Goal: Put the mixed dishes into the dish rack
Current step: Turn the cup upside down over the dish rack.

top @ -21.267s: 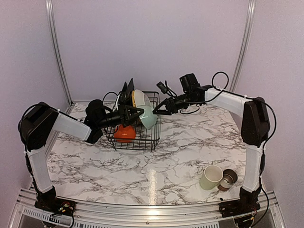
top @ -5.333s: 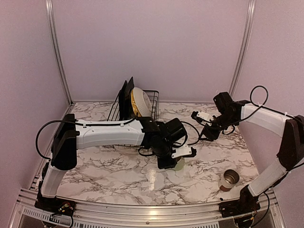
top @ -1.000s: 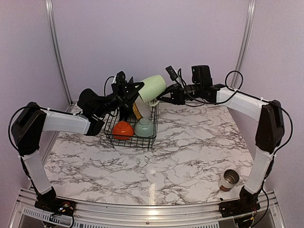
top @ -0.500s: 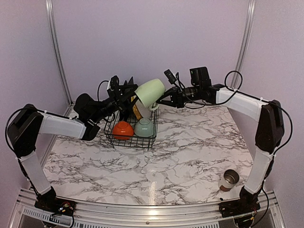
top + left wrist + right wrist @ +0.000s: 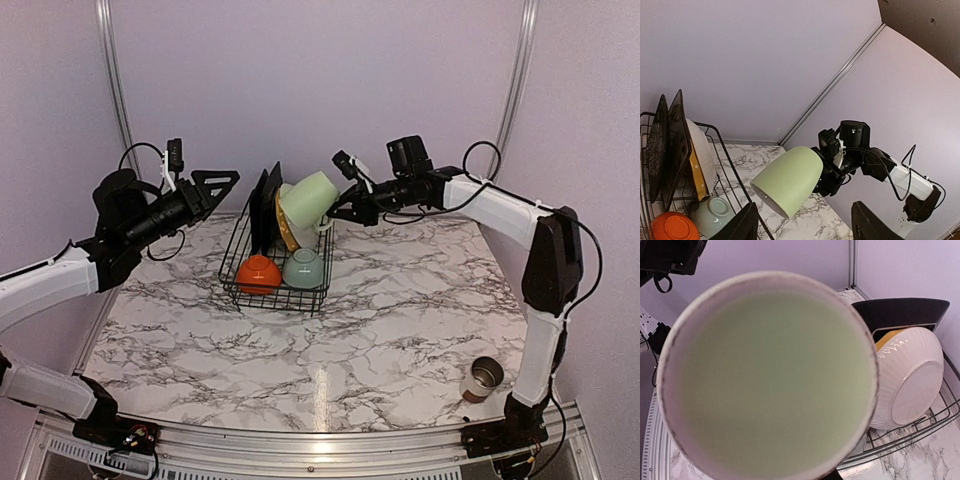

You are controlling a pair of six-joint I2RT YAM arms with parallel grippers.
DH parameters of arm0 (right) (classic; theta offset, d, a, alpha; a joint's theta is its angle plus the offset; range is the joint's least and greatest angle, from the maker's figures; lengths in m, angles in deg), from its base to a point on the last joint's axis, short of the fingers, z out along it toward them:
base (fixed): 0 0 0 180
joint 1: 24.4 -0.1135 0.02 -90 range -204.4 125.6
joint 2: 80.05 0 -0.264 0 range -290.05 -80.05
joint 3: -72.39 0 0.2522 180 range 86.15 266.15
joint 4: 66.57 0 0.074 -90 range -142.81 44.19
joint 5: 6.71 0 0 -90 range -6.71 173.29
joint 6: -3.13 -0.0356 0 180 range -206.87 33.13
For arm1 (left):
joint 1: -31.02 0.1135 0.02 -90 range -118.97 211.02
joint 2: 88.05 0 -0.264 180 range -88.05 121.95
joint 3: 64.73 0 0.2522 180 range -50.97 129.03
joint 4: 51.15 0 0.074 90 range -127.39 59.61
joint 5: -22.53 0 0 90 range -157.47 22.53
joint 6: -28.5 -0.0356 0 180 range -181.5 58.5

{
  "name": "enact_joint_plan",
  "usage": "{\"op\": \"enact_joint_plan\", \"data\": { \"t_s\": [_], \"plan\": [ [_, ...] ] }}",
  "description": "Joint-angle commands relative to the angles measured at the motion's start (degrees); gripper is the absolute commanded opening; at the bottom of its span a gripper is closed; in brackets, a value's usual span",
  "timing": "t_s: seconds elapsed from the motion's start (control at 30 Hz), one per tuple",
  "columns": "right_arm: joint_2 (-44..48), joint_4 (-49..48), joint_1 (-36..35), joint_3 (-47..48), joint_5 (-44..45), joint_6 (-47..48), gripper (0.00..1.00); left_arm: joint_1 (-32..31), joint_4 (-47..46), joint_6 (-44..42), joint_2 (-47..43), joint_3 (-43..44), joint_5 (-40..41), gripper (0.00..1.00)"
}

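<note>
Friend: Where is the green mug (image 5: 308,196)?

Me: My right fingers (image 5: 347,208) are shut tight on its handle. It hangs in the air, tipped on its side, just over the back right part of the rack (image 5: 272,298). Its open end points down and to the left.

Friend: And your other fingers?

Me: My left fingers (image 5: 212,180) are wide open and hold nothing. They are off to the left of the rack, apart from the mug.

Friend: What could go wrong?

Me: The mug is very close to the white bowl (image 5: 907,385). If I go down too fast, I think it may bump the bowl and push it onto the yellow plate (image 5: 885,338). It may also catch on the rack's top wire. One pair of fingers holds it alone, so a hard knock could make it slip and fall.

Friend: How many things are there?

Me: Two black plates (image 5: 674,145), standing up side by side. One yellow plate and one white bowl, leaning next to them. One orange bowl (image 5: 258,272) and one small pale bowl (image 5: 303,268), low in the front of the rack. One green mug in the air. One brown cup (image 5: 484,376), alone on the worktop (image 5: 400,310), well apart from the rack. That cup is not loaded yet.
</note>
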Motion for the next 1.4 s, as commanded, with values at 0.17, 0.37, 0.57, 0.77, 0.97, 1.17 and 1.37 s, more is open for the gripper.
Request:
{"op": "enact_joint_plan", "data": {
  "t_s": [0.17,0.37,0.57,0.77,0.97,1.17,1.37],
  "plan": [
    [-7.72,9.58,-5.16,12.05,13.24,9.34,0.00,4.41,36.79,-28.30,-4.05,9.32,19.21,0.66],
    [-11.83,15.44,-10.30,19.16,22.51,14.21,0.00,5.22,43.17,-31.48,0.82,12.64,27.68,0.68],
    [-14.32,18.27,-12.93,22.92,27.87,15.63,0.00,6.10,37.50,-32.43,-3.50,6.46,28.89,0.67],
    [-15.65,19.32,-14.97,23.97,33.98,17.37,0.00,6.80,36.09,-32.62,-4.54,4.00,29.08,0.68],
    [-16.00,19.12,-16.40,22.70,38.32,18.16,0.00,7.45,35.25,-32.04,-4.99,3.40,27.91,0.68],
    [-17.99,20.69,-16.53,22.94,39.00,18.59,0.00,7.56,34.75,-31.94,-5.40,3.02,27.26,0.68],
    [-19.67,21.46,-17.46,24.10,39.87,18.60,0.00,7.65,34.40,-31.90,-5.43,2.68,26.83,0.68]
  ]
}}
